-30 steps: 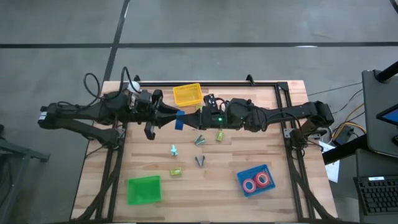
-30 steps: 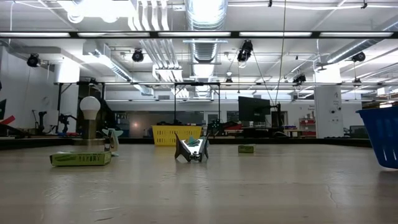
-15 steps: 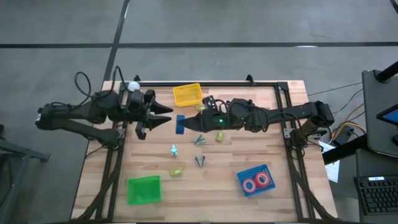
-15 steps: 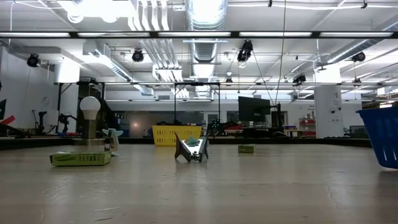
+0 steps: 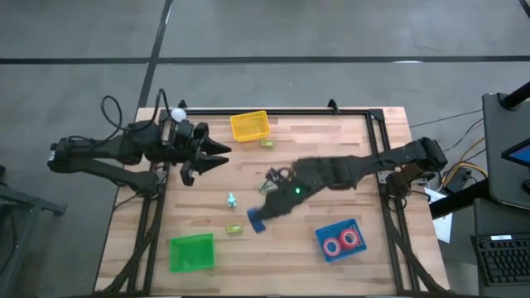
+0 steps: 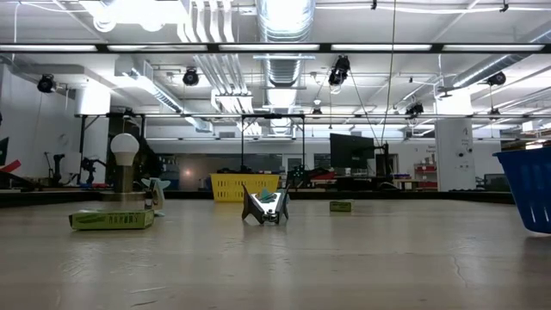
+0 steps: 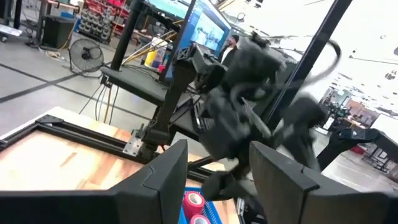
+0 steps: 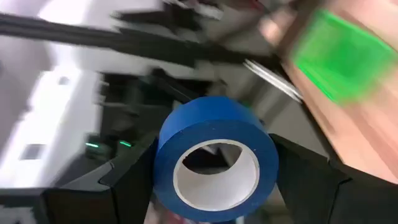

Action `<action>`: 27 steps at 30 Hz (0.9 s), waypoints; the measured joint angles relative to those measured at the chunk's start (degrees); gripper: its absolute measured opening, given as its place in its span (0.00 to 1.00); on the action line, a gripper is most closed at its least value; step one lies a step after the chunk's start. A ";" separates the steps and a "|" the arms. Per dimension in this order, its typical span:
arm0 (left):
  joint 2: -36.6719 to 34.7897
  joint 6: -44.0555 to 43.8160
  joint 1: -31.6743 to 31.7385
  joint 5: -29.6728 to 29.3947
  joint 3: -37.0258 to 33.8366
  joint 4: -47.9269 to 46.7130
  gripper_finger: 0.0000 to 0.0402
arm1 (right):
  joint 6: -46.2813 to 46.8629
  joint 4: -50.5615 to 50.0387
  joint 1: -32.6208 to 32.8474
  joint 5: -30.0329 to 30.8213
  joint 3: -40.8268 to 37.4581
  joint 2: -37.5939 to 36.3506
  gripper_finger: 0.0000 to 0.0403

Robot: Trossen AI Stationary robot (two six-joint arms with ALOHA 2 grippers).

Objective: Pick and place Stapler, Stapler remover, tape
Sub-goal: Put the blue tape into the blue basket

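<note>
Right gripper clamped on tape | blue roll, pale centre hole | left gripper apart

Blue tape; green tray, yellow basket.

The high view looks straight down on the whole table; the low view looks level across it; both show the yellow basket.
</note>
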 joint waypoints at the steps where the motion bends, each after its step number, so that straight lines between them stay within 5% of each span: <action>1: 0.18 -0.07 0.00 0.01 0.00 -0.03 0.44 | 0.31 -2.96 0.68 -0.20 0.00 0.00 0.69; 15: 2.14 -0.72 0.02 0.06 -0.04 1.96 0.43 | 0.85 -40.60 8.62 2.36 -1.30 0.52 0.70; 27: 2.17 -1.22 0.02 0.06 -0.04 2.30 0.43 | 6.20 -43.38 16.62 3.35 -13.42 0.56 0.71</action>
